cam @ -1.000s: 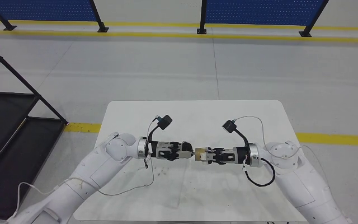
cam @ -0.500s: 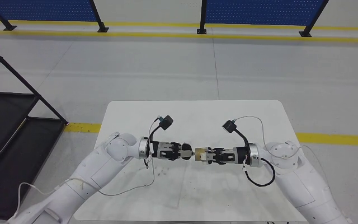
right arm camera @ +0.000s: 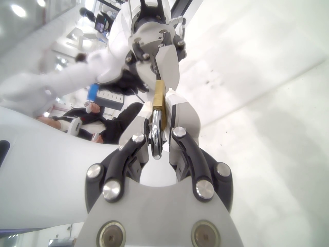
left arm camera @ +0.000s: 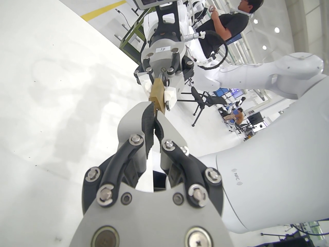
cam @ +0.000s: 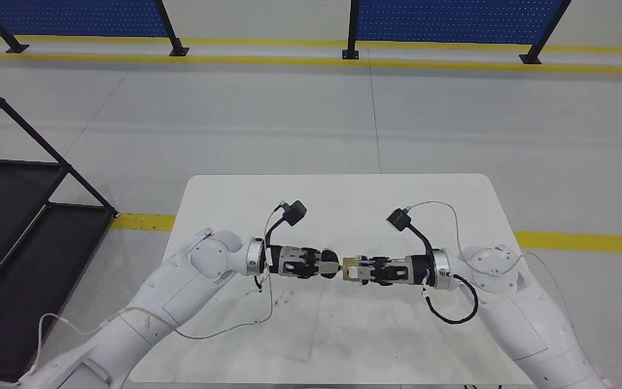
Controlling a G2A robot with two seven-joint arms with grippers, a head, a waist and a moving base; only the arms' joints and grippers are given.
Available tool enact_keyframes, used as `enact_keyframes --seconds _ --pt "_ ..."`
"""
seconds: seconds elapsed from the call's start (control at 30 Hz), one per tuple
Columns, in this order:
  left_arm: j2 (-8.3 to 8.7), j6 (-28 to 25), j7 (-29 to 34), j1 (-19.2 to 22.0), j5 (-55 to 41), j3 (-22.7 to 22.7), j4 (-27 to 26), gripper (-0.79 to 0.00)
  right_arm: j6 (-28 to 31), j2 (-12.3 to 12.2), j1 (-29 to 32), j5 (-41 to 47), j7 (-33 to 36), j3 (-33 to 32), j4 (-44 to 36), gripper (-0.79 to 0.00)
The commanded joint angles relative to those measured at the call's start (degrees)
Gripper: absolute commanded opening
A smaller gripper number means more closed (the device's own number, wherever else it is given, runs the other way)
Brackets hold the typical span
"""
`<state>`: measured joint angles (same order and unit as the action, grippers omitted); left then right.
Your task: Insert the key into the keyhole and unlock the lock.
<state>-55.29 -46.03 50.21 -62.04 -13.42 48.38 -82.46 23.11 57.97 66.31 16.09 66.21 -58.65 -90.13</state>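
- Two grippers meet tip to tip above the white table (cam: 418, 199), in the lower middle of the top view. Their arms come in from the lower left and lower right of that frame.
- The right gripper (cam: 356, 267) is clamped on a brass padlock (cam: 346, 265).
- In the right wrist view its white-padded fingers (right arm camera: 177, 104) press on both flat sides of the brass body. The steel shackle (right arm camera: 156, 132) lies back between the fingers, toward the wrist.
- The left gripper (cam: 328, 265) is closed on the key (right arm camera: 157, 72). In the left wrist view its black pads (left arm camera: 147, 119) are pressed together, with the key's head hidden between them.
- The key's narrow blade runs straight from the left gripper to the end face of the brass padlock, opposite the steel shackle, and touches it. How deep it sits in the keyhole cannot be told.
- The brass padlock is held off the table between the two grippers, just right of centre in the lower half of the top view.
- Whether the steel shackle is latched or released cannot be told.
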Motion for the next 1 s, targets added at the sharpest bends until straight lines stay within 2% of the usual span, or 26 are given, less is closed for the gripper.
enact_keyframes --seconds 0.0,0.37,0.67,0.97 --pt "0.02 -0.7 -0.2 -0.3 0.4 0.2 0.1 -0.785 0.0 0.0 0.0 0.0 0.0 0.0 0.0 -0.785" --pt "0.26 -4.8 -4.7 -2.2 8.2 2.7 -1.8 -0.785 0.0 0.0 0.0 0.0 0.0 0.0 0.0 -0.785" --pt "0.07 -5.1 -8.0 -2.8 12.7 3.2 -2.5 -0.785 0.0 0.0 0.0 0.0 0.0 0.0 0.0 -0.785" --pt "-0.01 -6.3 -14.0 -4.4 22.8 5.2 -4.8 -0.785 0.0 0.0 0.0 0.0 0.0 0.0 0.0 -0.785"
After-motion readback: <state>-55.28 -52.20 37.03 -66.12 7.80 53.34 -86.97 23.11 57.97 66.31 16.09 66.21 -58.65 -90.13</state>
